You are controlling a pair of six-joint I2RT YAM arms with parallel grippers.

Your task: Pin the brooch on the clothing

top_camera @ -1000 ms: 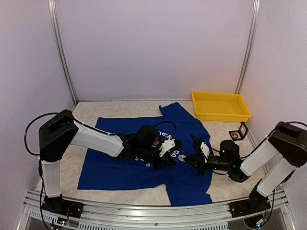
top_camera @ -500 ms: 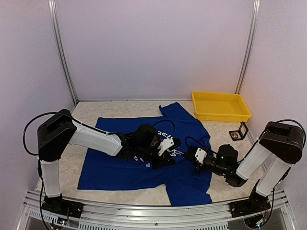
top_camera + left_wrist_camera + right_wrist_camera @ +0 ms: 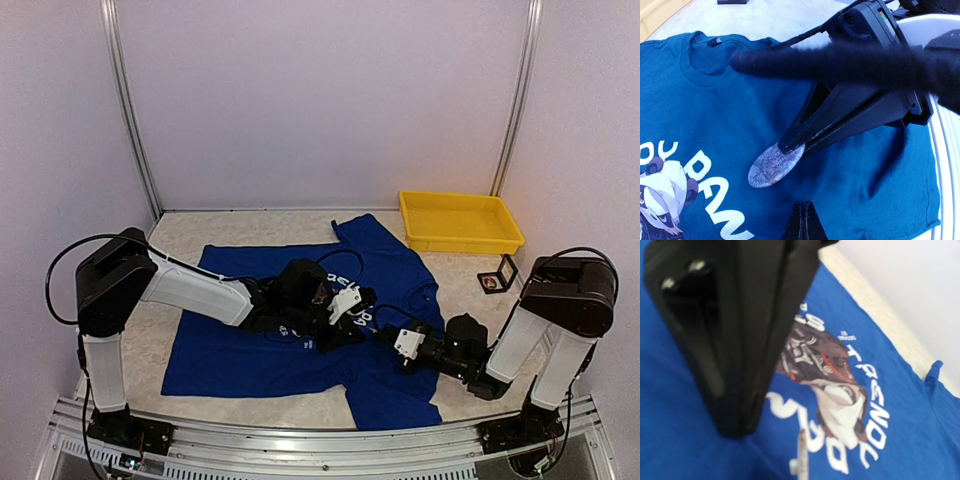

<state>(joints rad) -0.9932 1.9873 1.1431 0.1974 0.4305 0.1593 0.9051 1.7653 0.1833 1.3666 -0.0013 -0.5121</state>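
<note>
T-shirt (image 3: 250,355) is presenting as matt blue cloth, its white print lying smooth. Brooch (image 3: 776,164) is showing a smooth, mottled grey face with faint sheen. Right gripper (image 3: 786,146) is showing matt black plastic, scuffed pale along 1 edge. Tray (image 3: 465,243) is reading as glossy yellow plastic.

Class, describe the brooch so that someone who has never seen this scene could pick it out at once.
Find the royal-blue T-shirt spread on the table. Held above its chest, beside the white lettering, is a small oval brooch. It is mottled grey like stone, and it sits at the tips of the right gripper.
</note>
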